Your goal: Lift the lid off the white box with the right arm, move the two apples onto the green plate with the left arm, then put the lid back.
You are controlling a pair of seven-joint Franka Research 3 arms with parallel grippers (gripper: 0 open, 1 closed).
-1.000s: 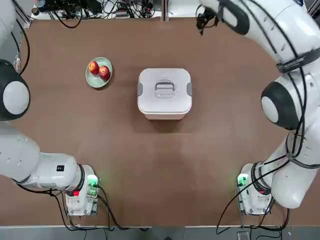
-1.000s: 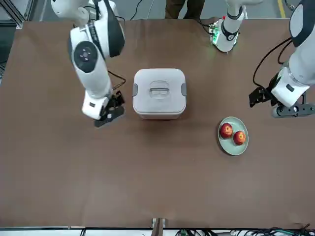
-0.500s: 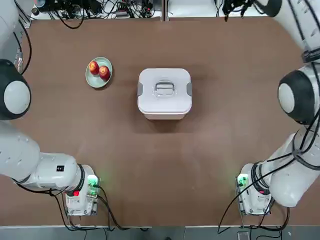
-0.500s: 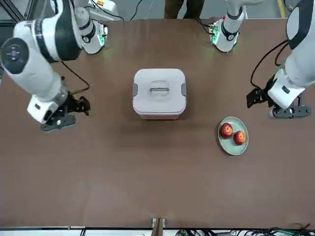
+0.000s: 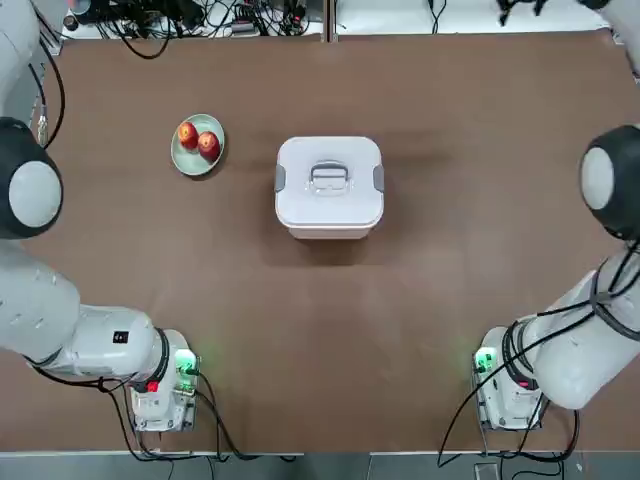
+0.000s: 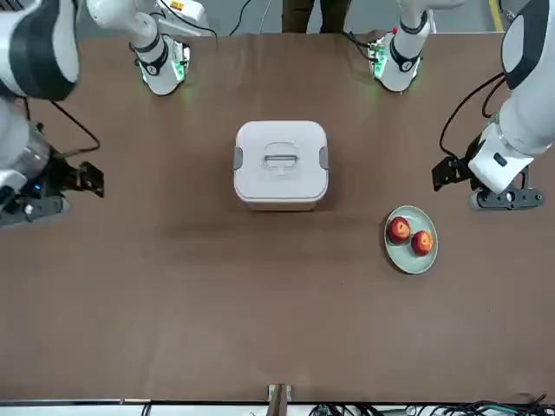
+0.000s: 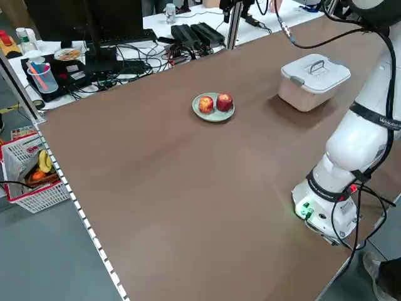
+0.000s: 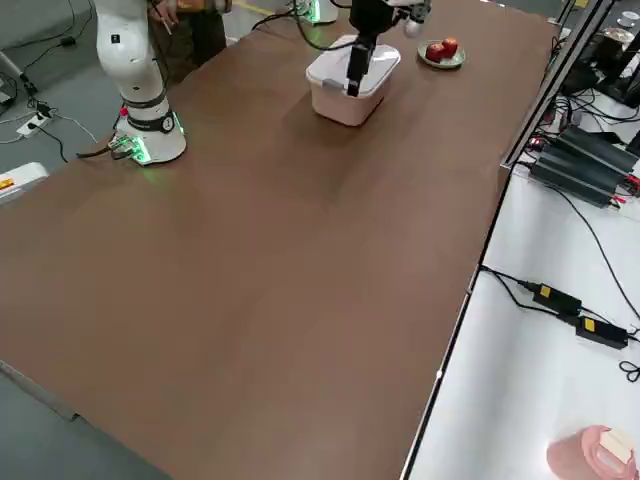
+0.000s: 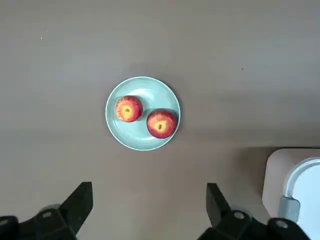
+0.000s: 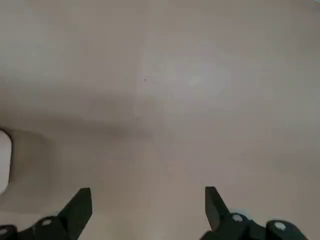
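- Right claw (image 10: 148, 189) spread wide, its two fingers well apart with only bare tabletop (image 10: 150, 125) between and beyond them; it grips nothing and touches nothing.
- In the front view it hangs over the tabletop at the left edge of the frame, well apart from the box.
- Left claw (image 9: 150, 186) also wide open and holding nothing, raised above the tabletop at the upper right of the front view's frame, apart from the plate.
- White plastic lid (image 5: 329, 182) seated on the box, its bar handle (image 5: 329, 176) lying across the middle and a grey clip on each of two opposite sides.
- Pale pinkish-white box (image 5: 330, 233) standing upright near the upper centre of the top view's frame, covered by the lid.
- Pale mint-green plate (image 5: 190, 168) at the upper left of the top view's frame, apart from the box.
- Two red apples with yellowish patches, one (image 5: 187, 134) just beside the other (image 5: 208, 146), both resting on the plate.
- A person's legs (image 6: 318, 16) show beyond the tabletop, at the top of the front view's frame.
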